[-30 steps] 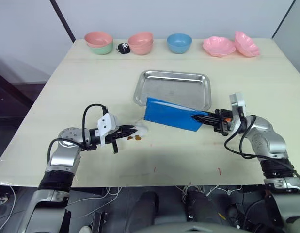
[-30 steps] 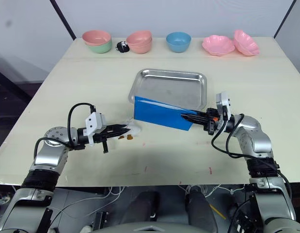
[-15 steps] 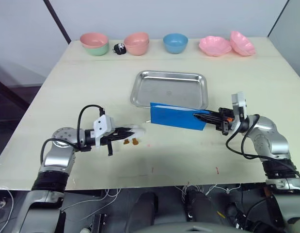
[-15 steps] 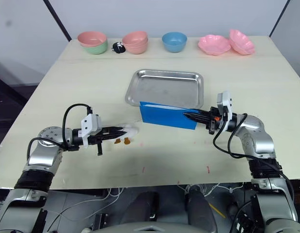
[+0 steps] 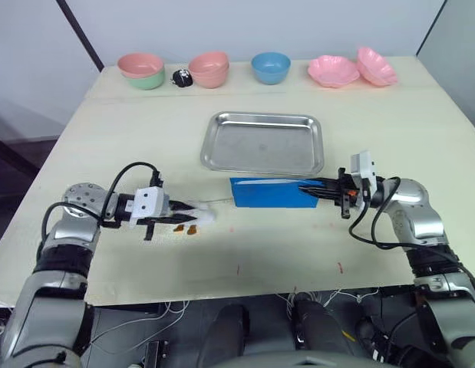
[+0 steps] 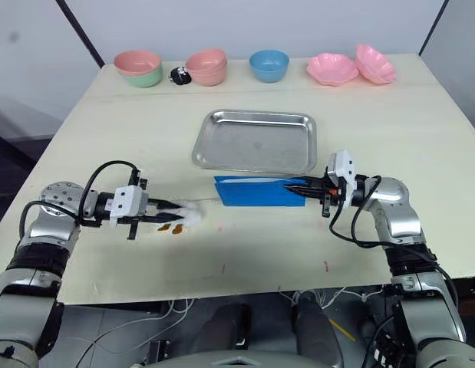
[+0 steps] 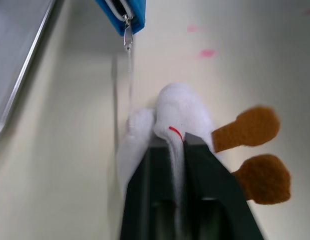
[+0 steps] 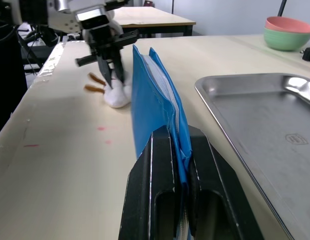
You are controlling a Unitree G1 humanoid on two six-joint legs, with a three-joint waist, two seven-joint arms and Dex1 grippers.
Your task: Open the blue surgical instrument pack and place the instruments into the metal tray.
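Note:
The blue surgical instrument pack [image 5: 268, 193] stands on its long edge on the table, just in front of the metal tray [image 5: 260, 146]. My right gripper [image 5: 308, 189] is shut on the pack's right end [image 8: 149, 95]. White zipper teeth run along its top edge. My left gripper [image 5: 176, 215] is shut on a white fluffy puff [image 7: 177, 112] with two brown tabs [image 7: 250, 125]. A thin cord links the puff to the zipper pull [image 7: 126, 35] at the pack's left end. The instruments are hidden. The tray holds nothing.
Along the table's far edge stand a pink bowl on a green one [image 5: 141, 69], stacked pink bowls [image 5: 209, 69], a blue bowl [image 5: 270, 67] and two pink scalloped dishes [image 5: 329, 71]. A small black object [image 5: 180, 77] lies between the bowls.
The left gripper has drawn the puff leftward, away from the pack. The pack has come down from a tilt over the tray's rim to stand level before it. The camera shifted too.

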